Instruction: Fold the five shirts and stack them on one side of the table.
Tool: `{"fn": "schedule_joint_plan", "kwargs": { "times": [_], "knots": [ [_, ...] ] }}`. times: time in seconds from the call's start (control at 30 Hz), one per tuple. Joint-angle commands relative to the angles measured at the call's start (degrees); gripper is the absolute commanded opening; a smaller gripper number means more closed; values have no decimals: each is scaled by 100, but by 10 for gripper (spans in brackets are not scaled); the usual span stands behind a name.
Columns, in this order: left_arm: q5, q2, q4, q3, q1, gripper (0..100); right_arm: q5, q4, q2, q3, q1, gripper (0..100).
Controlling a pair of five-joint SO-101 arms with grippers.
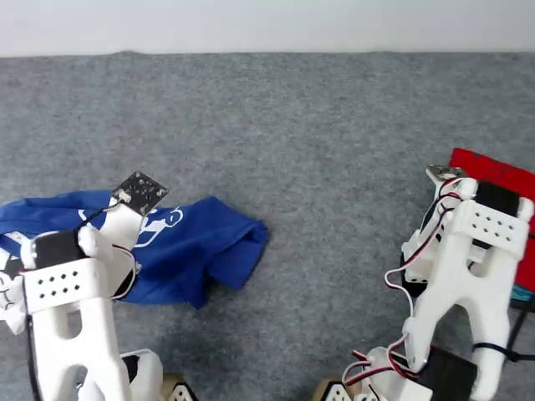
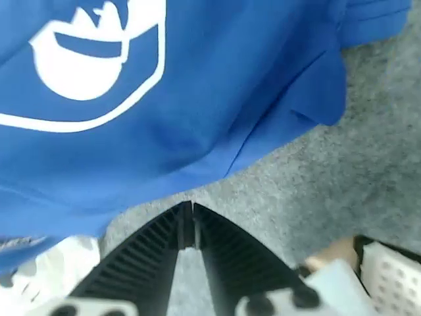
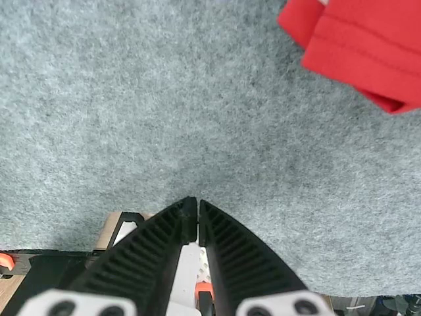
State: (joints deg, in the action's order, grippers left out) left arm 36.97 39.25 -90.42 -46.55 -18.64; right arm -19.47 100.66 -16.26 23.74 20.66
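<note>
A grey felt mat (image 1: pixel 334 150) covers the table from side to side in the high view. Its surface is fuzzy and speckled, with lighter and darker fibres mixed, and it lies flat with no folds. At the far side the mat ends in a slightly uneven line, and directly behind this line stands a plain white wall (image 1: pixel 267 25). In the right wrist view the same mat (image 3: pixel 131 99) shows its fibres more closely, and at its near border a small piece of light wooden table edge (image 3: pixel 109 227) comes out from under it. The left wrist view also shows the mat (image 2: pixel 342 178).
</note>
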Motion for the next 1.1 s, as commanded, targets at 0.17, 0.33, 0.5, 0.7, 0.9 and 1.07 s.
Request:
{"fn": "schedule_joint_plan", "kwargs": {
  "times": [0.17,0.33,0.5,0.7,0.9,1.07],
  "knots": [
    [114,88,2119,-1534,-18,7,35,224,-233,308,84,15],
    [114,-255,2778,-1508,-18,7,35,224,-233,360,84,15],
    [97,-1996,3007,-514,-18,6,35,215,-233,360,84,15],
    [-176,-4431,2523,2105,-53,6,35,215,-233,360,84,15],
    [-448,-5732,1459,5174,-9,6,35,215,-233,360,84,15],
    [-448,-6646,686,7222,-9,6,35,215,-233,360,84,15]
  ]
}}
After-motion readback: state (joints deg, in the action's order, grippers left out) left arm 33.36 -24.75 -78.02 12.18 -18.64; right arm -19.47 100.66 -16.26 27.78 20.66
